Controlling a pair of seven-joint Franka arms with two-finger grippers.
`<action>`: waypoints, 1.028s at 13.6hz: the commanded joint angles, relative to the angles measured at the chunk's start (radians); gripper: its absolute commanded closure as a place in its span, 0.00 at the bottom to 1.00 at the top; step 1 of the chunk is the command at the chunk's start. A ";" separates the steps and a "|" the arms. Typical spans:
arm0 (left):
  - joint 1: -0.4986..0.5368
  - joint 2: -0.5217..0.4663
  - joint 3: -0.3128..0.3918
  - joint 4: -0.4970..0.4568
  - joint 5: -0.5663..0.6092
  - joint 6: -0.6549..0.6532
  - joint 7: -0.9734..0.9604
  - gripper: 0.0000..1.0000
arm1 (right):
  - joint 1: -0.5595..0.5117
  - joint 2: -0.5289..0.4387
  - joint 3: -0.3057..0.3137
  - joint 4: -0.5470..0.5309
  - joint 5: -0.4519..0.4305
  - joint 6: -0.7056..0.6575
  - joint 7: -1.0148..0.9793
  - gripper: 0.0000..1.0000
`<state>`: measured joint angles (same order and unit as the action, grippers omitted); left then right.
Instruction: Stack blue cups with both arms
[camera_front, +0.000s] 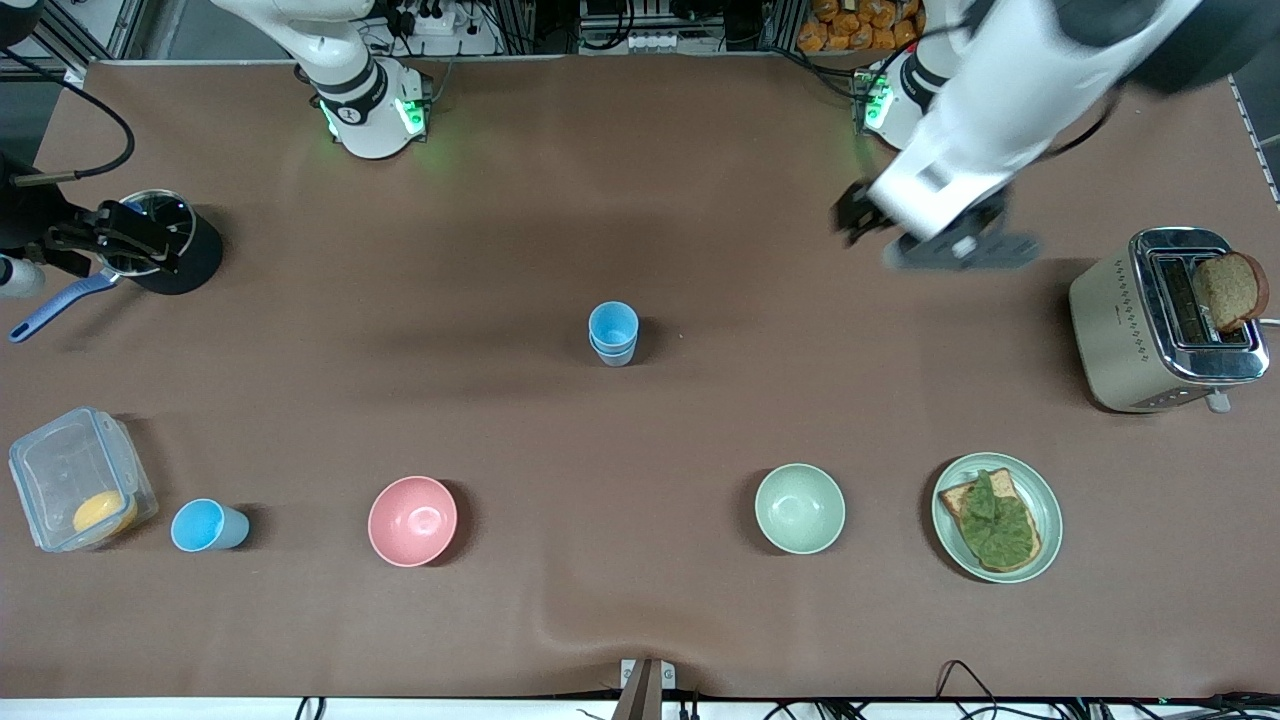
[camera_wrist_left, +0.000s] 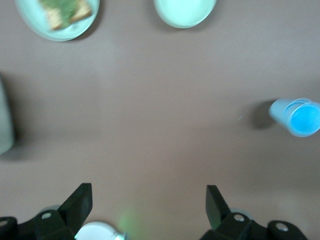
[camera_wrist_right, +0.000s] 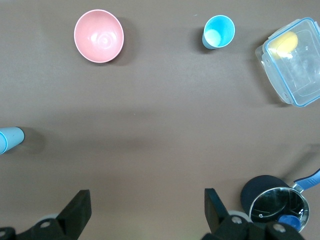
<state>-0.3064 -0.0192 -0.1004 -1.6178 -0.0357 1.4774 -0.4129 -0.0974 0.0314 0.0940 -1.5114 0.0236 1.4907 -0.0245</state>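
Observation:
Two blue cups stand nested in one stack at the middle of the table; the stack also shows in the left wrist view and at the edge of the right wrist view. A single blue cup stands upright near the front camera toward the right arm's end, beside a clear container; it shows in the right wrist view. My left gripper is up over bare table near its base, open and empty. My right gripper is open and empty, high over the table, at the left edge of the front view.
A pink bowl and a pale green bowl sit near the front camera. A plate with toast and a toaster are at the left arm's end. A clear container and a dark pot are at the right arm's end.

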 joint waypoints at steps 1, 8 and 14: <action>0.120 -0.100 -0.024 -0.070 0.000 -0.045 0.060 0.00 | 0.002 0.008 -0.002 0.022 0.013 -0.015 0.000 0.00; 0.196 -0.150 0.074 -0.089 0.056 -0.020 0.320 0.00 | 0.001 0.008 -0.002 0.025 0.013 -0.015 0.001 0.00; 0.205 -0.120 0.084 -0.085 0.057 0.080 0.292 0.00 | -0.001 0.008 -0.002 0.025 0.013 -0.015 0.001 0.00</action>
<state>-0.1030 -0.1334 -0.0043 -1.7034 0.0016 1.5477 -0.1009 -0.0974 0.0314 0.0939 -1.5098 0.0237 1.4907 -0.0245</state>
